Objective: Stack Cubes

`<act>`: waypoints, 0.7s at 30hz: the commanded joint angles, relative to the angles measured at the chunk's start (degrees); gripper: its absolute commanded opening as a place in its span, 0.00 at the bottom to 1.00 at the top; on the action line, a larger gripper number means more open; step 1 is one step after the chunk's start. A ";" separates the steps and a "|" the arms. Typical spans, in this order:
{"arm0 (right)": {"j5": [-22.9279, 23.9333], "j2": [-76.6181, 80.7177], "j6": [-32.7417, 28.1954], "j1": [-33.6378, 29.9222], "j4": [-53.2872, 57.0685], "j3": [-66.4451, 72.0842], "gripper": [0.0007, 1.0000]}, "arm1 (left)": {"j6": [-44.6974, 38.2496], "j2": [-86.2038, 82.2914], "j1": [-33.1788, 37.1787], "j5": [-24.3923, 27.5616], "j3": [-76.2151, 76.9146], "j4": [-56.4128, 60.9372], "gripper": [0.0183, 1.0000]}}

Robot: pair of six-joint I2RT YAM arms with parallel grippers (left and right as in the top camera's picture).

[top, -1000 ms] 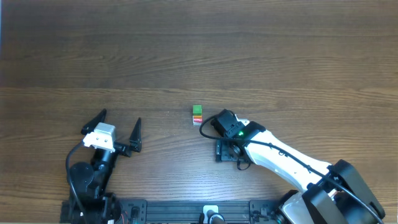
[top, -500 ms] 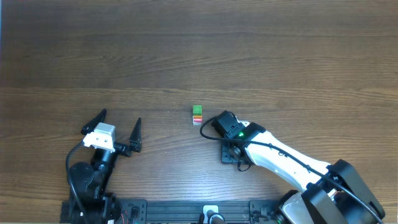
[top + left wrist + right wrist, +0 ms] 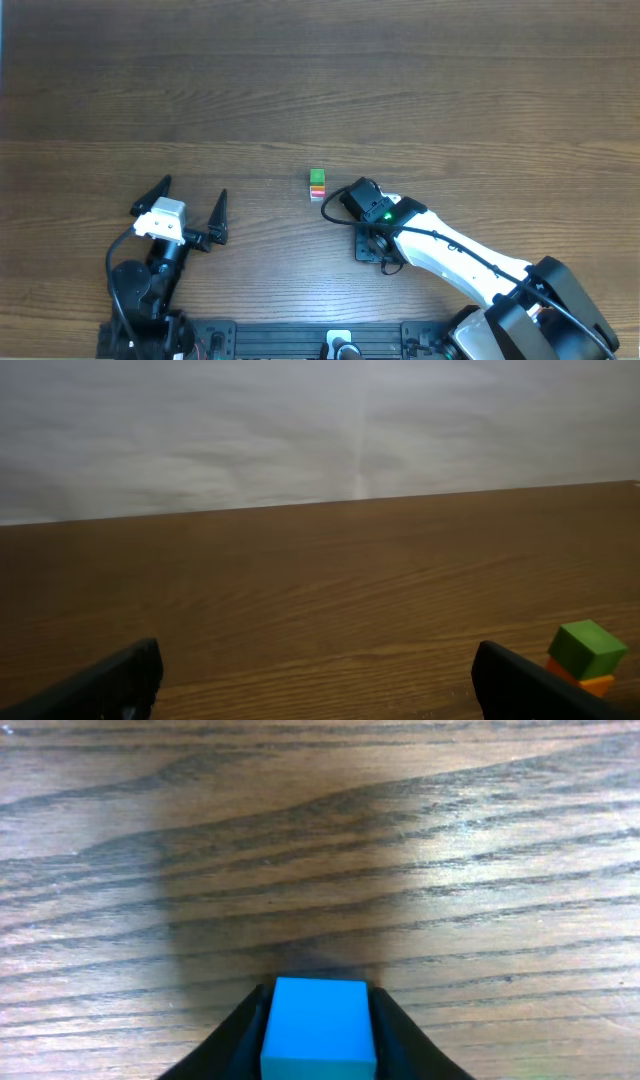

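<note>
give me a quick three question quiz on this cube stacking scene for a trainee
1. True or false: the right gripper is shut on a blue cube.
2. Multiple choice: which colour is the top cube of the stack on the wooden table? A red, B green, C blue.
3. Fill in the word: the left gripper stands with its fingers ___ and holds nothing.

Key
1. True: the wrist view shows the cube between the two fingers.
2. B: the green cube is on top, with an orange one under it.
3. open
</note>
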State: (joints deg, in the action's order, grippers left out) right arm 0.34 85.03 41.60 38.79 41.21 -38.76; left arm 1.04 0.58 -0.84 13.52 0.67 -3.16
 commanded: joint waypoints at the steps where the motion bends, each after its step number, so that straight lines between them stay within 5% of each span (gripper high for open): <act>1: -0.09 0.39 -0.11 0.31 -0.35 0.37 0.27 | -1.05 -0.42 0.09 0.39 -0.33 0.11 1.00; 13: -0.09 0.39 -1.14 0.24 0.15 -1.95 0.17 | -1.05 -0.42 0.09 0.39 -0.33 0.11 1.00; 21: 3.45 0.57 -3.34 0.31 19.61 -24.72 0.02 | -1.05 -0.42 0.09 0.39 -0.33 0.11 1.00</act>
State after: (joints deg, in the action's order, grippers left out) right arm 1.04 85.80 39.09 38.76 57.32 -55.09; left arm 1.04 0.58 -0.84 13.54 0.67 -3.16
